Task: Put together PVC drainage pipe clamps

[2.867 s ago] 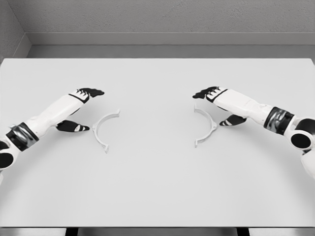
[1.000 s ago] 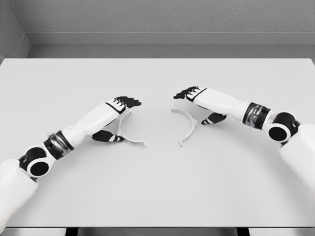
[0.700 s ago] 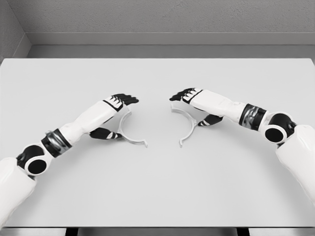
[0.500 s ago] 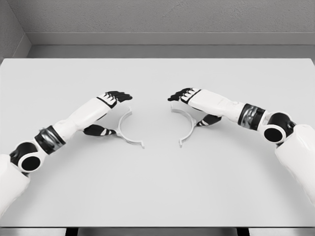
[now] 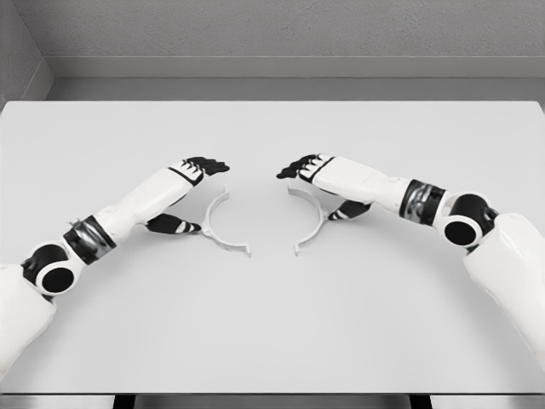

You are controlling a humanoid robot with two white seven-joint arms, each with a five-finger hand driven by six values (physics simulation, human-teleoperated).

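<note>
Two white half-ring clamp pieces lie flat on the white table (image 5: 272,341), their open sides facing each other with a small gap between them. The left clamp half (image 5: 210,232) sits just right of my left hand (image 5: 197,192); its dark fingers reach over the arc's upper end and the thumb rests outside the curve. The right clamp half (image 5: 318,227) lies under my right hand (image 5: 317,192), whose fingers extend over its upper end while the thumb sits behind the arc. Both hands are spread and not closed around the pieces.
Beyond the table's back edge is a strip of floor, then a grey wall (image 5: 272,34). Both forearms lie low across the table's left and right sides.
Both hands have brought the clamp halves in toward the table's middle. In the last half second the right hand and its half slid further left; the left hand and half stayed put.
</note>
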